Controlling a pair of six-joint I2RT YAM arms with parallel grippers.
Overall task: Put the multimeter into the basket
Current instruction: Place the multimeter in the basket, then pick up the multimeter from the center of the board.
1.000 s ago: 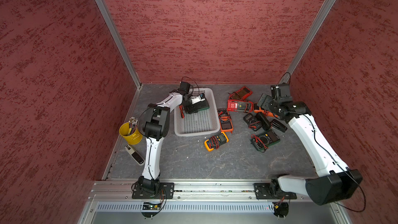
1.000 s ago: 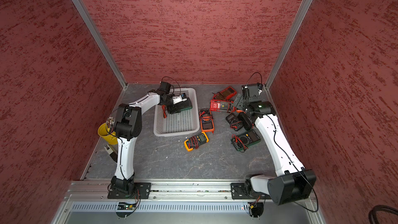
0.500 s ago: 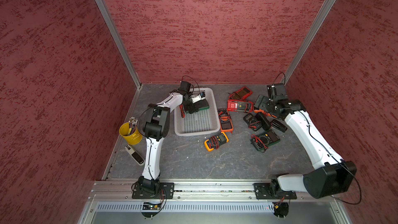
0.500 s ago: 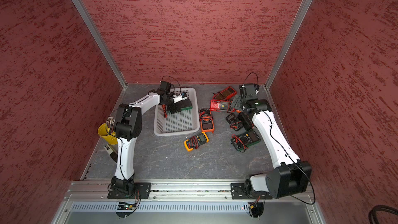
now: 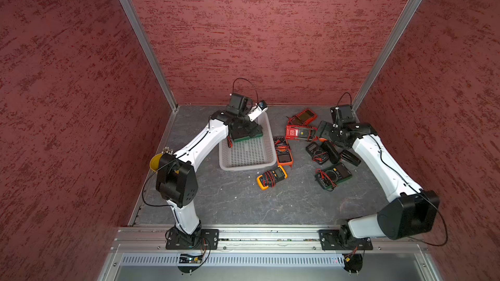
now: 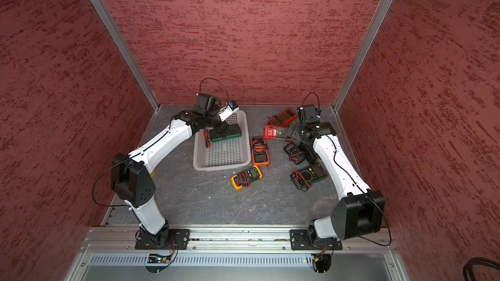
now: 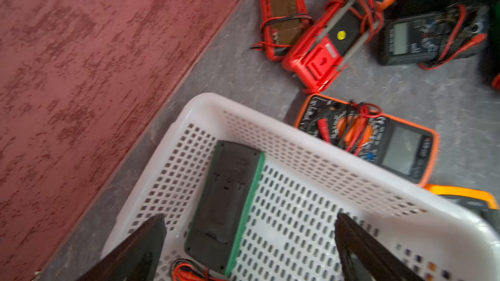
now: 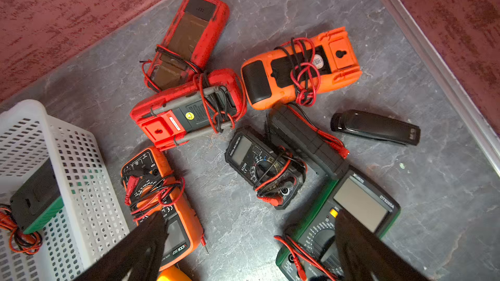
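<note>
Your left claw (image 7: 249, 215) stands apart. Its dark fingers (image 7: 135, 250) are spread wide over the basket (image 7: 211, 101) and clamp nothing. Just beneath the gap, the green-edged multimeter (image 7: 224, 206) lies back-up on the perforated floor at the basket's far end, with its red leads (image 7: 189, 273) bunched beside it. Only the left wrist view gives you that spread. In both top views the claw is a dark mass against the dark meter, so you cannot read the gap there. The multimeter (image 5: 247, 134) inside the basket (image 5: 246, 167) is still plain in them.

Your right claw (image 8: 250, 214) is apart too and holds nothing. It hangs over the meters scattered on the bench (image 8: 224, 239). One finger is above an orange meter (image 8: 159, 193) just beside the basket, and the other is above a green meter (image 8: 359, 204).

The right wrist view shows you a face-down orange meter (image 8: 300, 68) wrapped in red leads near the far corner. The top views give you only a sliver of it beside that arm's wrist. A top view shows the yellow cup (image 5: 154, 162) behind the left arm's elbow, which neither wrist view catches.
</note>
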